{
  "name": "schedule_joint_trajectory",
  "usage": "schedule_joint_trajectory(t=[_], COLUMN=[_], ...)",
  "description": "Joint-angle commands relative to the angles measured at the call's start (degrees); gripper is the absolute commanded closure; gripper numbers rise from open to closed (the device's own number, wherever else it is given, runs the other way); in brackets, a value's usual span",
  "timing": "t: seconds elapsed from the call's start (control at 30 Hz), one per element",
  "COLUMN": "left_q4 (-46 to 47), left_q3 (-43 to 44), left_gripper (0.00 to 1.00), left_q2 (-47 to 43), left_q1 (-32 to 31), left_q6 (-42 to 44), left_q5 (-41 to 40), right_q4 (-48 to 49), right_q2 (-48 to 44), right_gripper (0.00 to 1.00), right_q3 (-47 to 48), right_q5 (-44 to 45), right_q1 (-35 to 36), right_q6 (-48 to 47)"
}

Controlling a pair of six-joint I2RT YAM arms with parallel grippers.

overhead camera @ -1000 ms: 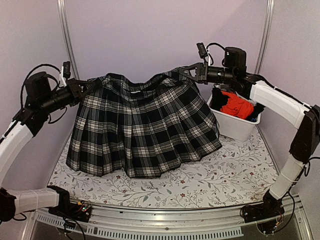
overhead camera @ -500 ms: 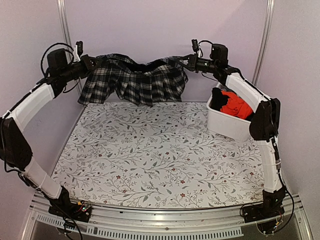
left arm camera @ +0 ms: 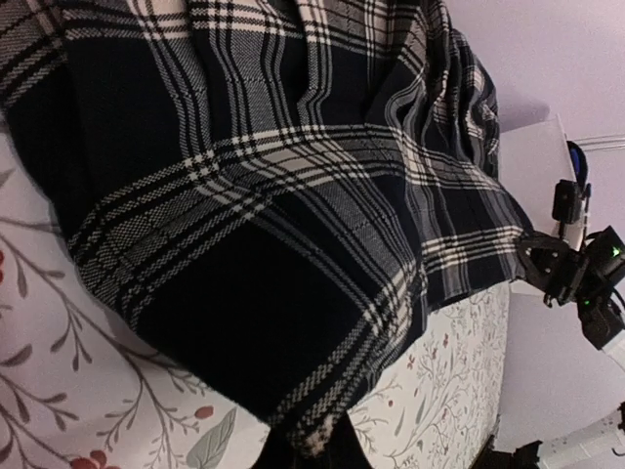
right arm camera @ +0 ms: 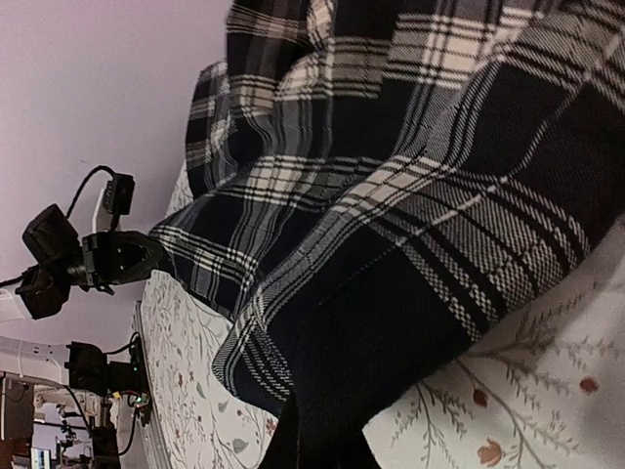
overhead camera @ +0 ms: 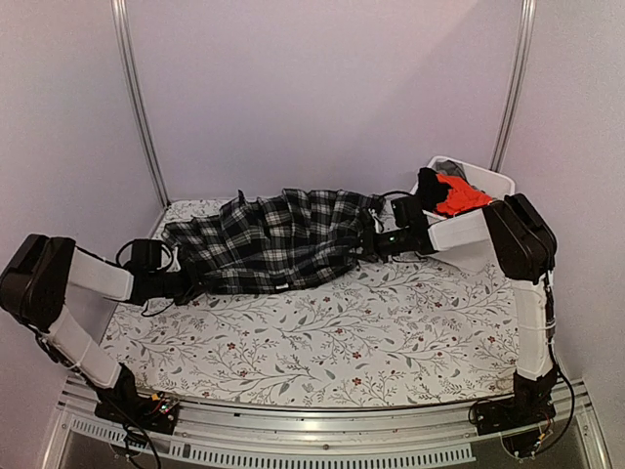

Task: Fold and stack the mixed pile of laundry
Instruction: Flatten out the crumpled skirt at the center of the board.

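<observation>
Overhead, plaid skirt [overhead camera: 273,239] lies spread; left fingers [overhead camera: 188,282], right fingers [overhead camera: 379,244] clamping it.

Light is soft, even and fairly bright in the top view; a faint shadow lies along the near edge of the plaid [overhead camera: 283,249]; both wrist views are dimmer, weave sharp, bottom edge dark and blurred.

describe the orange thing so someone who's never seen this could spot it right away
At the far right corner of the flowered table stands a white bin. The orange-red cloth lies on top in it. It is the only bright piece there, next to a black cloth.
</observation>
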Motion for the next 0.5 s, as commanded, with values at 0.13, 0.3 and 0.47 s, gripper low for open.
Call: schedule_joint_trajectory(t=[0.13,0.3,0.47], left_q4=[-11.75,-26.01,-37.9], left_q3=[-1.84,-2.32,-0.94], left_gripper=[0.93,0.73,0.36], left_q2=[-18.88,-28.02,-36.82], left_q1=[-4.83,-7.61,-8.93], left_q6=[-1.75,-0.79,0.88], left_q5=[-9.36,-14.39,-18.41], right_q4=[-6.19,-13.5,-18.4], right_q2=[-13.03,-16.93,-20.99], right_gripper=[0.98,0.81,0.37], right_q3=[-17.47,-19.38,-21.95], right_q5=[10.22,16.33,23.75], right_q1=[0.4,0.53,0.5], right_q6=[-3.62,-7.41,-10.28])
